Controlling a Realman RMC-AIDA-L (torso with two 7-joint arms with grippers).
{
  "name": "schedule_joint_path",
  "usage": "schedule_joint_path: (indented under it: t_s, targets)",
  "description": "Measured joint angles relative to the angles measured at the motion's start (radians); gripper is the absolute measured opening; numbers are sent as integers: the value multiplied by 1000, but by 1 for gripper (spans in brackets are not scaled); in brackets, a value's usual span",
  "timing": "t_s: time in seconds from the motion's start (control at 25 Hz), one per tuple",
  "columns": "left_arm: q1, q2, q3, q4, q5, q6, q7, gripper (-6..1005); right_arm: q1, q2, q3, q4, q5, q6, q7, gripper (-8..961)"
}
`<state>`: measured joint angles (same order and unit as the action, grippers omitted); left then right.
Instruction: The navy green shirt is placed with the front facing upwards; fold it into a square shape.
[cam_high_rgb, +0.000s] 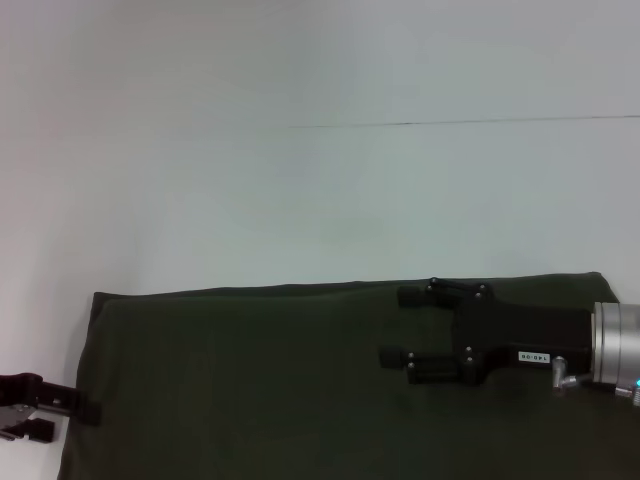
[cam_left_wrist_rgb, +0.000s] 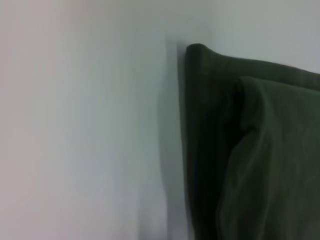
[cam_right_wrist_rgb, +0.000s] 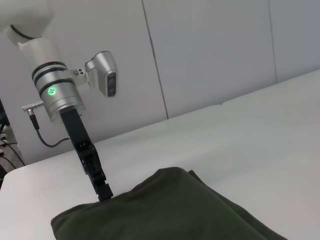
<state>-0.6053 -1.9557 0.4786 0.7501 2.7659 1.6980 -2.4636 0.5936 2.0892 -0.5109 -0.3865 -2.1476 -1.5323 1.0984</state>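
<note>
One navy green shirt (cam_high_rgb: 260, 380) lies folded between two grippers.

A small white label (cam_high_rgb: 534, 357) with dark characters sits on the black body of the right gripper (cam_high_rgb: 397, 327) in the head view; the characters are too small and blurred to read; in the right wrist view a round green lit sign (cam_right_wrist_rgb: 51, 91) with a pale cross-like mark glows on the grey wrist ring of the left arm (cam_right_wrist_rgb: 56, 95); it carries no readable letters; the navy green shirt (cam_high_rgb: 280, 380) shows no print or label.
</note>
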Motion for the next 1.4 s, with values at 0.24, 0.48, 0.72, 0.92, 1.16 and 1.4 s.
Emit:
schedule_joint_path:
  t_s: [0.24,0.48,0.72,0.92,1.16,1.4]
  targets:
    - [-1,0,1,-1,0,1,1,849,0,0,-3,0,0,0,0,907]
    - [-2,-4,0,-3,-1,2,2,847,-1,0,-3,0,0,0,1,907]
    - [-9,-7,0,-17,-16,4,2,847,-3,0,-3,0,0,0,2,907]
    - [-11,-8,2,-26,-17,-2,2,847,-3,0,-3,0,0,1,2,907]
    - [-14,-10,4,-26,-17,-3,2,847,-3,0,-3,0,0,1,2,907]
    - [-21,-11,4,-28,-17,-3,-1,847,-3,0,-4,0,0,6,2,907]
